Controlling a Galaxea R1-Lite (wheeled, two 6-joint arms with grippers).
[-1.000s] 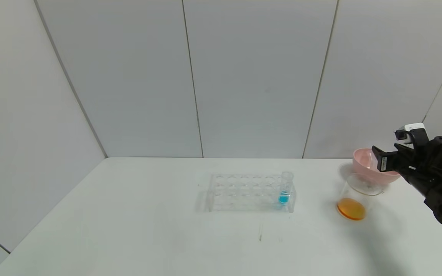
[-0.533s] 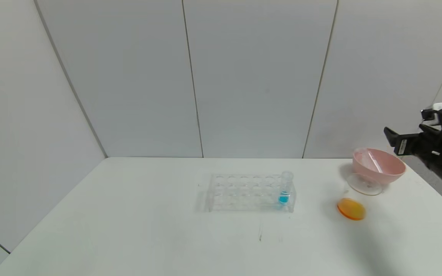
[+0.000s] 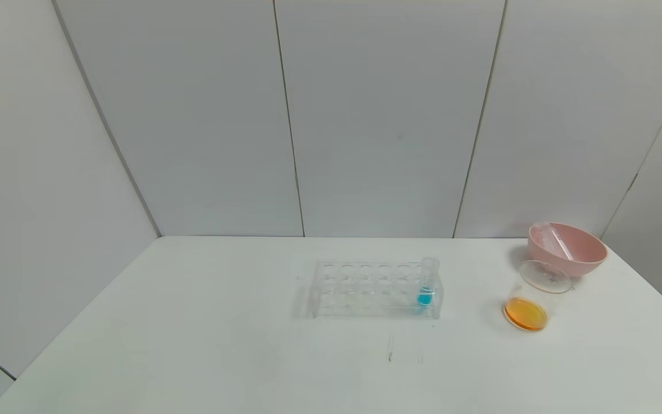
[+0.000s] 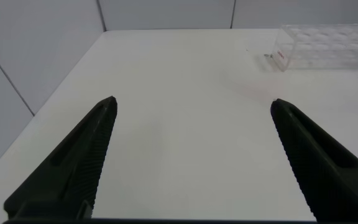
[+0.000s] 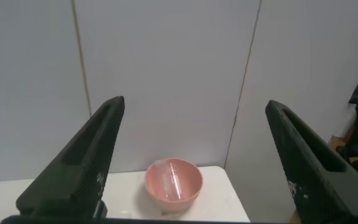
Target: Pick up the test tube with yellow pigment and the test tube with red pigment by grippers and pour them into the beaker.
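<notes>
The beaker [image 3: 532,296] stands on the table at the right, with orange liquid [image 3: 525,314] in its bottom. No tube with yellow or red liquid shows. A clear tube with no liquid showing lies in the pink bowl [image 3: 572,265] just behind the beaker; it also shows in the right wrist view [image 5: 173,177]. Neither gripper shows in the head view. My right gripper [image 5: 195,102] is open and empty, high up and back from the bowl [image 5: 166,198]. My left gripper [image 4: 192,101] is open and empty over bare table at the left.
A clear many-holed rack [image 3: 365,287] stands mid-table with a blue-liquid tube [image 3: 426,284] in its right end; the rack also shows in the left wrist view [image 4: 322,46]. The white table [image 3: 222,345] ends close behind and to the right of the bowl.
My right gripper has risen from over the bowl and beaker and drawn back to the right, out of the head view. The beaker and bowl stay in place.
</notes>
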